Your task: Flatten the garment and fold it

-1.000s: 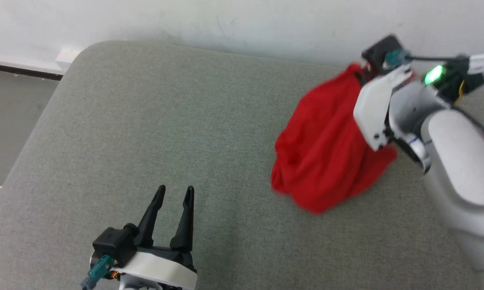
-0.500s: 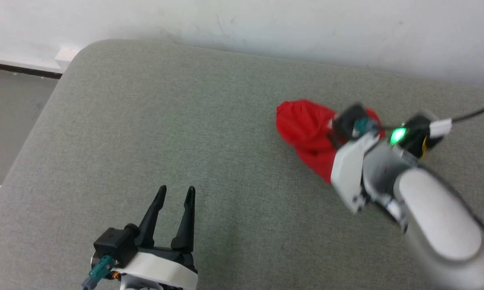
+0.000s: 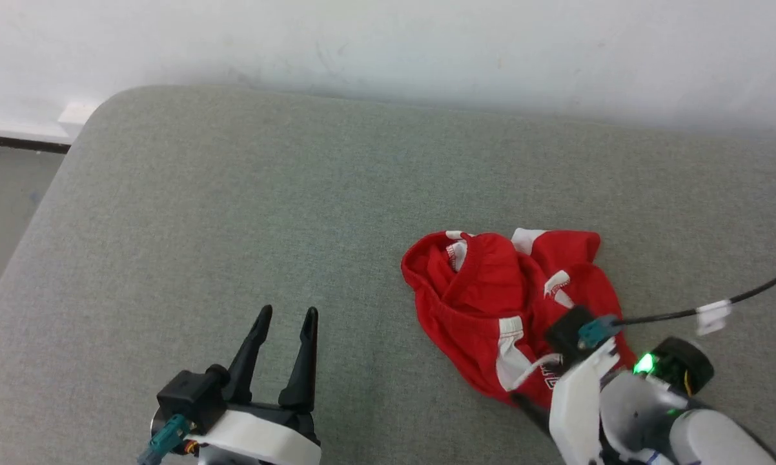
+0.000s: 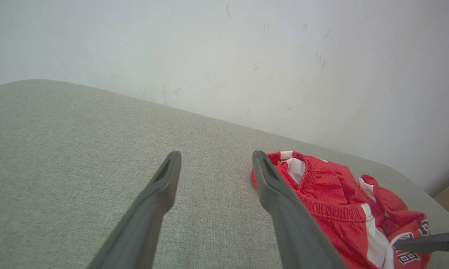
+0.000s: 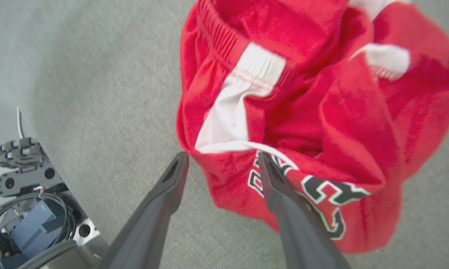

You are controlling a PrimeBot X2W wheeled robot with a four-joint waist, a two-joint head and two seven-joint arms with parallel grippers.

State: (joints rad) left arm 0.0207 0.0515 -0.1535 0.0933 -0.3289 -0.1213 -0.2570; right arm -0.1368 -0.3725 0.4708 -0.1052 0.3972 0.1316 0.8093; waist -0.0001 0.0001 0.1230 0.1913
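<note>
Grey cushion [image 3: 233,213] against a white wall [image 3: 388,39] is my whole workspace. On it, over on my right side, the shorts [image 3: 485,297] lie in a crumpled red heap. The waistband [image 5: 224,41] is bunched and doubled over, a white stripe [image 5: 239,93] twists through the middle, and the lettering [image 5: 321,190] faces up on the part nearest me. No panel lies flat, so I judge I'm at the very start of flattening, with folding a good way off.

My right gripper [image 5: 222,158] sits at the heap's near edge, jaws spread wide and clamping nothing. One finger lies over the lettering, the other over bare cushion just beside the hem, with a little hem between them. My left gripper [image 3: 288,313] hovers over bare cushion well left of the shorts, jaws likewise spread and empty.

To do this step well, I'd go for the waistband rather than a random fold; a pinch mid-heap would likely just move the bundle. I'd find its two ends, take one in each gripper and draw them apart until the elastic runs straight. Then I'd lay the legs down toward the open cushion at centre, where there is room. The cloth looks soft and slippery, so each pinch should be deep enough to catch the gathered elastic. I'd also keep the cable [image 3: 678,315] off the fabric.
</note>
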